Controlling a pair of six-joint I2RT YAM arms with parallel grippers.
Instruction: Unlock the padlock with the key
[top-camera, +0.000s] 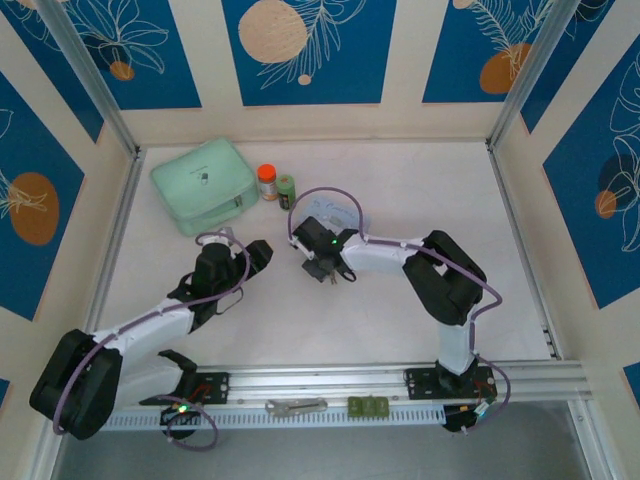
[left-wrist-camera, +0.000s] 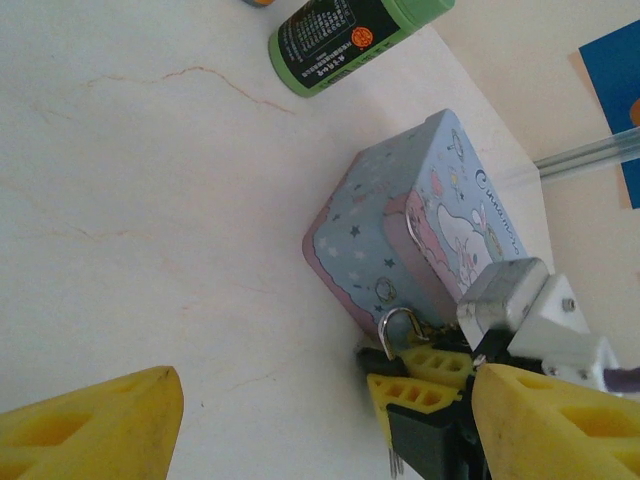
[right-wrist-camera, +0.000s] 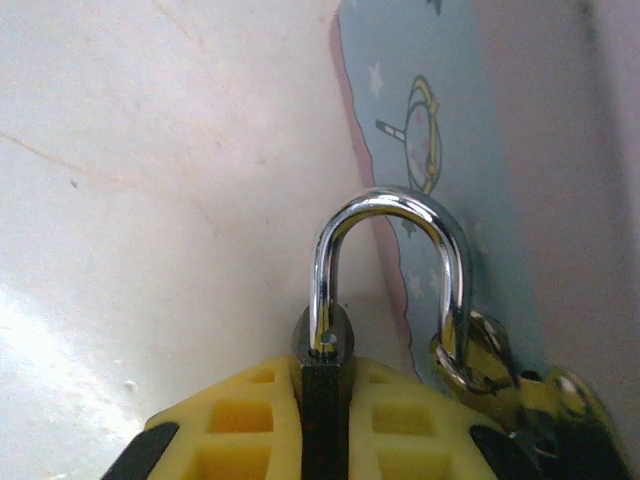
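My right gripper (right-wrist-camera: 322, 385) is shut on the padlock, its yellow fingers (right-wrist-camera: 250, 420) clamping the narrow black body (right-wrist-camera: 322, 400). The silvery shackle (right-wrist-camera: 390, 205) arches above them. One shackle leg passes through a brassy ring (right-wrist-camera: 470, 355) on the light-blue tin (left-wrist-camera: 420, 230). In the left wrist view the shackle (left-wrist-camera: 398, 322) rises above the right gripper (left-wrist-camera: 425, 378), and a thin silvery strip (left-wrist-camera: 394, 462), seemingly the key, pokes out below it. My left gripper (left-wrist-camera: 320, 440) stands open just left of this, holding nothing. From above, the left gripper (top-camera: 255, 258) and right gripper (top-camera: 322, 268) sit close together at mid-table.
A mint-green pouch (top-camera: 203, 185) lies at the back left, with an orange-capped jar (top-camera: 267, 182) and a green bottle (top-camera: 286, 190) beside it. A grey tool (top-camera: 296, 406) and a small green block (top-camera: 367, 405) rest on the front rail. Walls enclose three sides.
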